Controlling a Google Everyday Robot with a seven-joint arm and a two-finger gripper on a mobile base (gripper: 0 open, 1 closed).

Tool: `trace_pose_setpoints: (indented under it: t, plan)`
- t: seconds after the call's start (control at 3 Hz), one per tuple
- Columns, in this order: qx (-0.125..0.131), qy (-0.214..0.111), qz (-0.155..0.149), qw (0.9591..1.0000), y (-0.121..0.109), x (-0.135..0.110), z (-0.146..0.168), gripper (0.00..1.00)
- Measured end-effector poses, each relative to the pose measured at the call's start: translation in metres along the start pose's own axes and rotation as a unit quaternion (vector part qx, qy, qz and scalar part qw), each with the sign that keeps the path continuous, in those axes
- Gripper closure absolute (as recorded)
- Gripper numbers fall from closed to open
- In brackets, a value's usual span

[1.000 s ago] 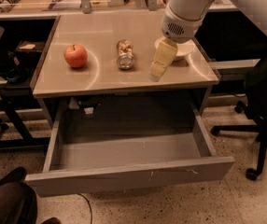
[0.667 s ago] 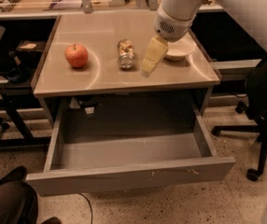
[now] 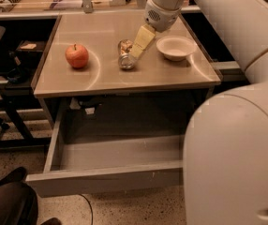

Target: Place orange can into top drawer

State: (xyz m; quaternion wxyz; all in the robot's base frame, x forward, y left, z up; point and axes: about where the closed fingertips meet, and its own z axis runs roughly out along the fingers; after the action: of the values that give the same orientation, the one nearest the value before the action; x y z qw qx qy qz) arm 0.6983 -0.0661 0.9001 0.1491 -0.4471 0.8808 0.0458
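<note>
The orange can (image 3: 124, 60) lies on its side in the middle of the tabletop (image 3: 106, 76), one silvery end toward me. My gripper (image 3: 136, 52) reaches down from the upper right, and its tip is right at the can's right side, by its near end. Whether it touches the can I cannot tell. The top drawer (image 3: 101, 182) is pulled open under the tabletop, and what shows of its inside is bare. My arm hides the drawer's right part.
A red apple (image 3: 77, 55) stands on the left of the tabletop. A white bowl (image 3: 176, 47) sits just right of the gripper. My bulky arm (image 3: 237, 144) fills the right foreground. A chair and clutter are at the left.
My gripper has moved left from over the bowl to the can's right side. The bowl now shows fully. The can and the apple have not moved.
</note>
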Motion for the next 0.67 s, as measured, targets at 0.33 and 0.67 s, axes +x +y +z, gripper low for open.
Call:
trace_pose_setpoints:
  t: [0.33,0.67]
  plan:
    - [0.008,-0.016,0.001,0.9998,-0.007,-0.009,-0.007,0.00]
    - [-0.005,-0.035,-0.011,0.9993,0.008,-0.030,0.003,0.00]
